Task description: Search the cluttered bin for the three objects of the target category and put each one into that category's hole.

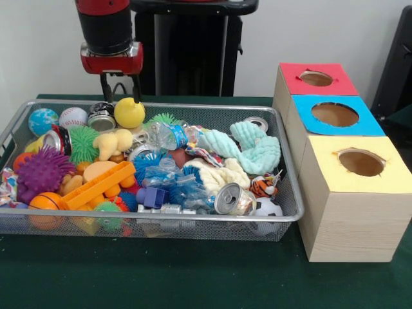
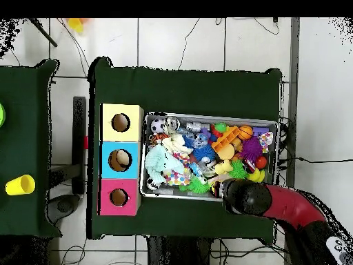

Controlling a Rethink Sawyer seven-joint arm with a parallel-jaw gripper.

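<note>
The wire mesh bin (image 1: 161,219) holds a heap of toys, cans and cloths. A pale yellow plush animal (image 1: 112,143) lies in its far left part, and also shows in the overhead view (image 2: 223,168). A striped tiger plush (image 1: 264,187) lies near the front right corner. I cannot make out a third plush. My gripper (image 1: 120,88) hangs open and empty over the bin's far left rim, just above a yellow ball (image 1: 129,112). The red-topped box's round hole (image 1: 315,78) is at the far right and also shows in the overhead view (image 2: 118,197).
Blue-topped (image 1: 335,114) and yellow-topped (image 1: 360,162) boxes stand in front of the red one, right of the bin. Mint and cream cloths (image 1: 254,151), spiky balls (image 1: 42,170), cans (image 1: 226,198) and an orange block (image 1: 96,185) crowd the bin. In the overhead view my arm (image 2: 245,197) covers the bin's edge.
</note>
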